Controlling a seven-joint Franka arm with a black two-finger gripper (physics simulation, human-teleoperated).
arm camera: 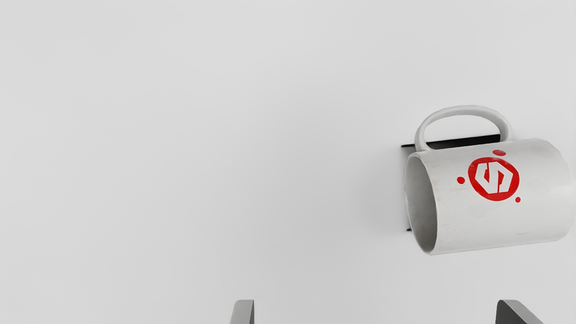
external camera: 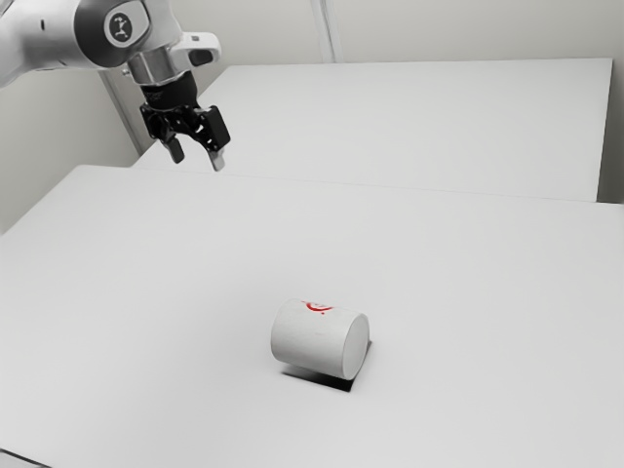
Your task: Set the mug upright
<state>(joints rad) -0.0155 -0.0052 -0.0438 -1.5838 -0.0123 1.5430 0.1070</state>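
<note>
Nearest comes the gripper (external camera: 197, 161), which hangs high over the table (external camera: 127, 283). It is open: its 2 fingers (arm camera: 243, 312) stand wide apart, and nothing is between them. Well below it and apart from it, toward the exterior view's right and toward that view's camera, the mug (external camera: 314, 339) lies on its side on the table. In the wrist view the mug is off to 1 side, beyond the middle of the gap between the fingers.

The long axis of the mug runs nearly parallel to the line from fingertip to fingertip. The mouth (arm camera: 422, 204) is at the end nearer the middle of this gap, and the base (external camera: 357, 346) faces the exterior view's right. The handle (arm camera: 470, 110) is on the side away from the fingers.

The mug is not upright. I judge that the gripper must travel across toward it and come down. For a hold across the round body, it would probably need about a quarter turn; without this, 1 finger could land on the body.
</note>
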